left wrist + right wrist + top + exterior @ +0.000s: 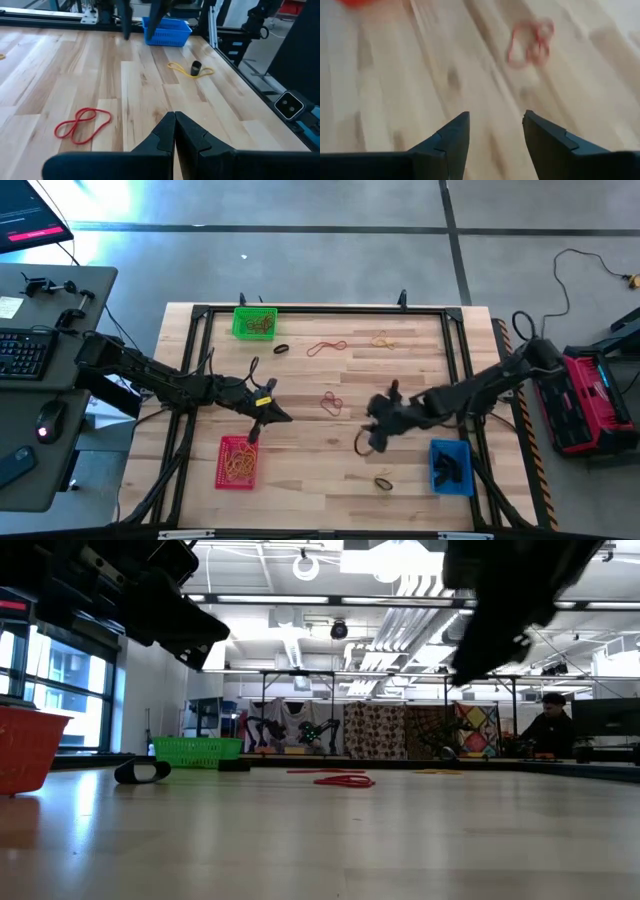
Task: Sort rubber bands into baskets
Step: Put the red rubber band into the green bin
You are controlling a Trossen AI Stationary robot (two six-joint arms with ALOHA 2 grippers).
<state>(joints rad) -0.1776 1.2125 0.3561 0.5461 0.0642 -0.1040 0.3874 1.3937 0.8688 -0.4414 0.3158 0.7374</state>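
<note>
Three baskets stand on the wooden table: green (255, 322) at the far left, red (238, 462) at the near left, and blue (450, 465) at the near right. Each has rubber bands inside. Loose bands lie on the table: black (281, 349), red (326, 347), yellowish (383, 340), red (331, 402), and a yellow and a black one together (384, 480). My left gripper (286, 417) is shut and empty (175, 122), just beyond the red basket's far side. My right gripper (372, 432) is open and empty (495, 132), facing the middle red band (530, 37).
A black metal frame (455, 360) runs along the table's edges. A desk with a keyboard (25, 350) stands to the left and a red case (590, 400) to the right. In the low view a person (550, 725) sits in the room behind the table.
</note>
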